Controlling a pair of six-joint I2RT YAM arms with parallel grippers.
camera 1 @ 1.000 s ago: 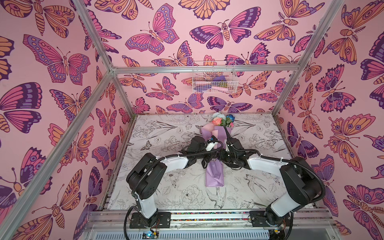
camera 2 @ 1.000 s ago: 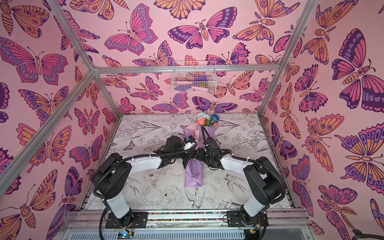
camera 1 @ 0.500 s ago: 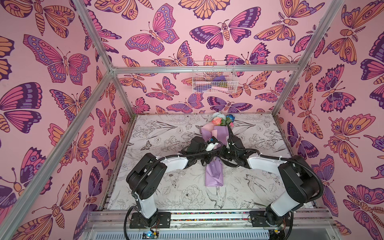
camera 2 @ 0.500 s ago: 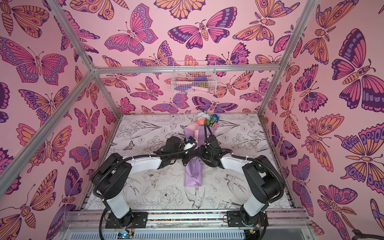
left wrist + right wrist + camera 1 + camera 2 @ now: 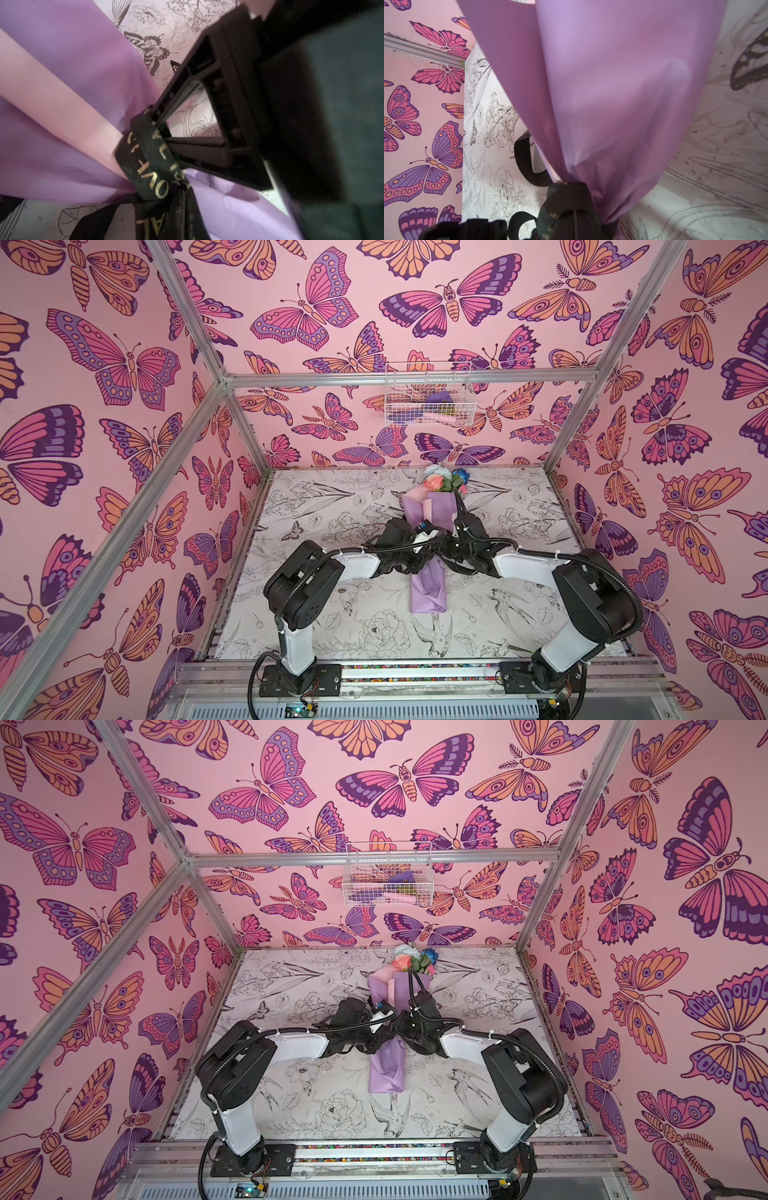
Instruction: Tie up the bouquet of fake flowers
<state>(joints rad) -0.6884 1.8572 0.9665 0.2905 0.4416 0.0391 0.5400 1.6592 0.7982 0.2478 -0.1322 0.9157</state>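
On the table (image 5: 332, 614), your bouquet of fake flowers (image 5: 438, 508) runs blooms top-of-frame to wrap tail below, w/ left gripper (image 5: 161, 128) & right gripper (image 5: 574, 216) flanking its waist, equally near, both pinched tight on the black ribbon (image 5: 145, 166).

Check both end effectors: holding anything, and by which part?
Left end effector and right end effector each pinch the black ribbon, close to where it cinches the waist of the bouquet of fake flowers.

Black ribbon (image 5: 145, 162): gold printed letters, only fragments readable, "OV" and "AL"; whole words not clear.
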